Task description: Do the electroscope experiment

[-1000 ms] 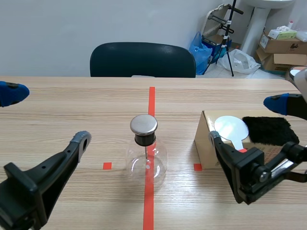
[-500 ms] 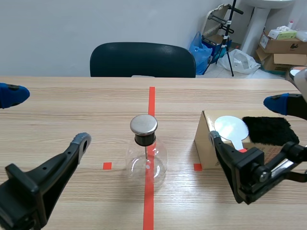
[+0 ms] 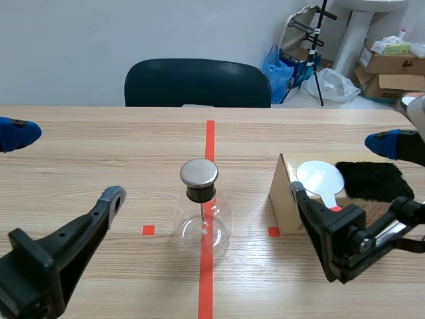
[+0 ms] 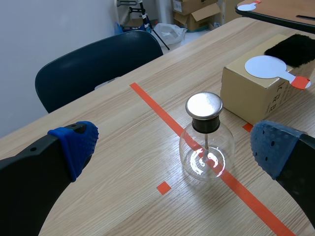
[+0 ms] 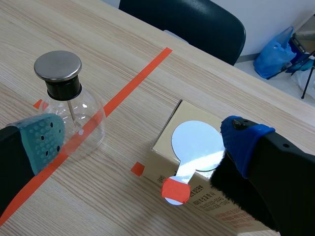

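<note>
The electroscope [image 3: 201, 211], a clear glass flask with a round metal cap and a thin rod inside, stands on the red tape line at the table's middle. It lies ahead of my open left gripper [image 4: 175, 145], and the flask [image 4: 205, 147] sits nearer the right finger. My left gripper [image 3: 64, 164] holds nothing. To the right a cardboard box [image 3: 284, 199] carries a white disc paddle [image 3: 320, 178] with a red handle and a black fur cloth [image 3: 370, 181]. My right gripper [image 3: 342, 167] hangs open over the box. From that wrist, the flask [image 5: 74, 113] is by one finger, the paddle [image 5: 196, 145] between the fingers.
A dark chair [image 3: 198, 83] stands at the table's far edge. Cardboard boxes [image 3: 388, 63], a blue bag [image 3: 279, 63] and a stand crowd the floor at the back right. Another table's edge [image 4: 278, 7] shows beyond the box.
My left gripper has sunk a trifle. The flask, the box and the right arm have not moved.
</note>
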You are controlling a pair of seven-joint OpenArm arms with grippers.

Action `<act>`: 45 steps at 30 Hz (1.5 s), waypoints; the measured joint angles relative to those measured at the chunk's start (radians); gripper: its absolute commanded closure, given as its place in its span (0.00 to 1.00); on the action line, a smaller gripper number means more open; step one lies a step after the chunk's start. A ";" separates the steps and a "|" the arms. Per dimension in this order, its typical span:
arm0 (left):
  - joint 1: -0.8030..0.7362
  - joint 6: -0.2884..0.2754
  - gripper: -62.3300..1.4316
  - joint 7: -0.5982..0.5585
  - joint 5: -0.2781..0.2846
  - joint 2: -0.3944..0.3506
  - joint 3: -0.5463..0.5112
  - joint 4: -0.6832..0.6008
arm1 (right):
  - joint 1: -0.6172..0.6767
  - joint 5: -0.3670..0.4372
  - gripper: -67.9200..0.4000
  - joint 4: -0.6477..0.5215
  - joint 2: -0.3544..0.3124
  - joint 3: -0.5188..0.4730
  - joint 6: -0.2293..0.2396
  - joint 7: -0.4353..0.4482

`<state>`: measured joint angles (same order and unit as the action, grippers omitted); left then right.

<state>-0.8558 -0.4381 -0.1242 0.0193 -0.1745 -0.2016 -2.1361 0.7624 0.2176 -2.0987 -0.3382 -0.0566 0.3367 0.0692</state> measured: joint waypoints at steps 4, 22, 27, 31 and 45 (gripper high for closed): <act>0.000 0.000 0.00 0.000 0.000 0.000 0.000 0.000 | 0.000 0.000 0.00 0.000 0.000 0.000 0.000 0.000; 0.000 0.000 0.00 0.001 0.000 0.000 0.000 0.000 | 0.000 0.000 0.00 0.000 0.000 0.000 0.000 0.000; 0.000 0.000 0.00 0.001 0.000 0.000 0.000 0.000 | 0.000 0.000 0.00 0.000 0.000 0.000 0.000 0.000; 0.000 0.000 0.00 0.001 -0.016 0.000 0.000 0.000 | 0.000 0.000 0.00 0.000 0.000 0.000 0.000 0.000; 0.000 0.000 0.00 0.001 -0.015 0.000 0.000 0.000 | 0.000 0.000 0.00 0.000 0.000 0.000 0.000 0.000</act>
<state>-0.8558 -0.4381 -0.1230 0.0040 -0.1745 -0.2016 -2.1361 0.7624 0.2176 -2.0987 -0.3382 -0.0566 0.3367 0.0692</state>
